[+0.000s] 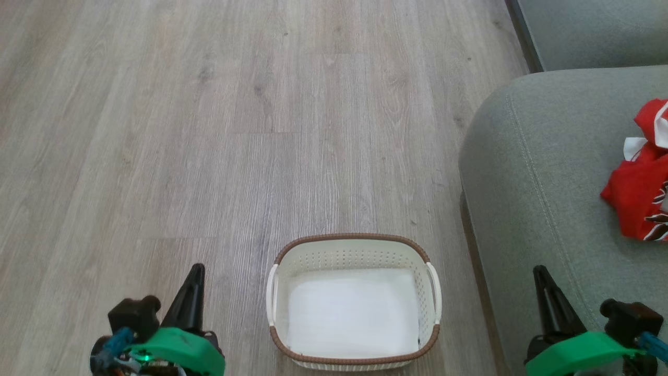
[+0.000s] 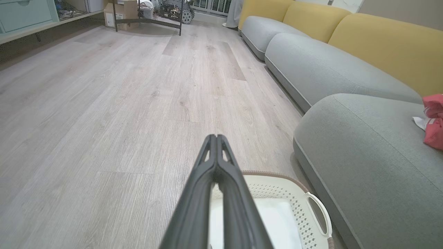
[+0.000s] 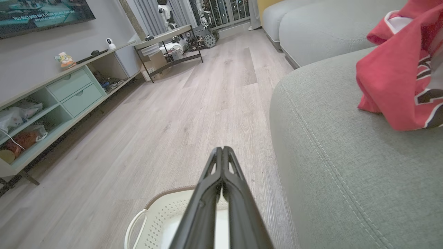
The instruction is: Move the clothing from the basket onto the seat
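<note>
Left claw (image 1: 197,270) and right claw (image 1: 538,271) are hovering clenched, empty; clothing (image 1: 641,196) is lying on seat (image 1: 543,172), right edge.

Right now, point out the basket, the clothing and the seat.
basket (image 1: 355,236), head view, brown far rim.
clothing (image 1: 634,198), head view, red fabric.
seat (image 1: 543,183), head view, bare cushion top.

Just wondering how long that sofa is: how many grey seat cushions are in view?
3, in the left wrist view: the nearest seat, bearing the red clothing, beside the basket; a middle cushion; a far cushion. More may lie off-frame.
</note>
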Motion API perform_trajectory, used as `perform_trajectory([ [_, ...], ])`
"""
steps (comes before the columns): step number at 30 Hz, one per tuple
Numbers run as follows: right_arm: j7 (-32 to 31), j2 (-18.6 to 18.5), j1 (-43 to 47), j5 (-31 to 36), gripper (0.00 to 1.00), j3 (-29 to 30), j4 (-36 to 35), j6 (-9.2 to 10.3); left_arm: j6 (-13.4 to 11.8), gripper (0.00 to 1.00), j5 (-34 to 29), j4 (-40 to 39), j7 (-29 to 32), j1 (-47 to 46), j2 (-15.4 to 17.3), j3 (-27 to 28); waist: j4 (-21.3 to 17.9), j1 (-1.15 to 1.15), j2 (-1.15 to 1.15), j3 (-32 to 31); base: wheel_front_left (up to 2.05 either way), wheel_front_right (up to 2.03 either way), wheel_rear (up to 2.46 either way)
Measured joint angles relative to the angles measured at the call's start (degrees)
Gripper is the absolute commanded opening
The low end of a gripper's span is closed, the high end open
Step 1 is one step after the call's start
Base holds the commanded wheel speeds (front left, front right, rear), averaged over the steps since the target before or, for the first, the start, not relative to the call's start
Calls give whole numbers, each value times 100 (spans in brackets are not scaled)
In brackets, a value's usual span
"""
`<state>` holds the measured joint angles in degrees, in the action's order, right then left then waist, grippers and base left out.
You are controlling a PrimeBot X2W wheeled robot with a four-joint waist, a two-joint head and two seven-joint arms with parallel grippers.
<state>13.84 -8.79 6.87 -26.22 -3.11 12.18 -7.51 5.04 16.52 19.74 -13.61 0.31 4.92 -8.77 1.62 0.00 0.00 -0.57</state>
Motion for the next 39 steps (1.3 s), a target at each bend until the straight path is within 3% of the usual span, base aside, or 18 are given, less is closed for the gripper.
perform_trajectory([
  [39, -588, 158, -194, -2126, 0, 274, 96, 1, 51, 0, 2386, -108, 648, -64, -73, 390, -52, 0, 0, 24, 0, 0, 0],
])
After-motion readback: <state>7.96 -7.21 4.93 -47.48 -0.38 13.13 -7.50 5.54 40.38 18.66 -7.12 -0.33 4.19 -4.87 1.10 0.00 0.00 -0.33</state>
